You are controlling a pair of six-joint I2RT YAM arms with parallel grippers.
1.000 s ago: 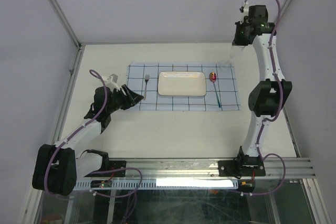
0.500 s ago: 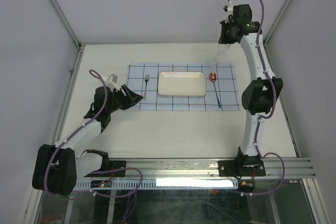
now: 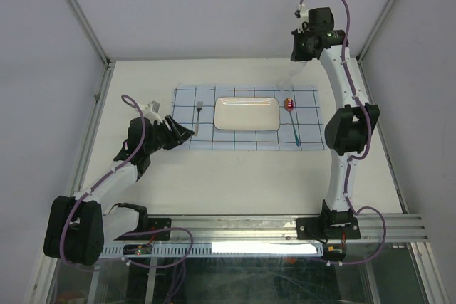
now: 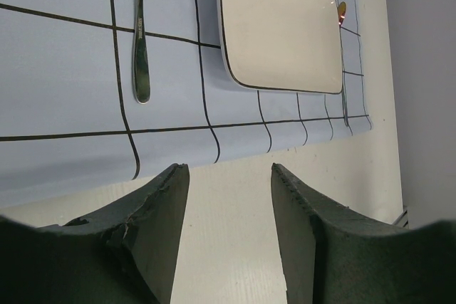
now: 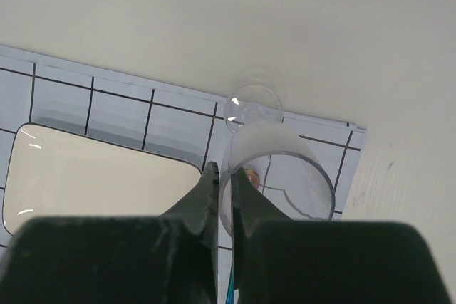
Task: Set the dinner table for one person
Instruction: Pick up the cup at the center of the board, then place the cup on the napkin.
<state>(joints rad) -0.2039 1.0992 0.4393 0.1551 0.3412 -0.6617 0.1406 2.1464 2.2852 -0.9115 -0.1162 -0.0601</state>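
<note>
right end effector [image 5: 224,176] pinched shut on the glass [image 5: 285,169] rim, i'd lower it upright, one o'clock of the plate [image 5: 92,169].

On the table [image 3: 235,183] the cloth [image 3: 242,140] is carrying the plate [image 3: 247,113] centrally, fork [image 3: 199,115] to its left, spoon [image 3: 293,120] to its right; the glass [image 5: 274,169] is hanging over the cloth's far-right corner.
</note>
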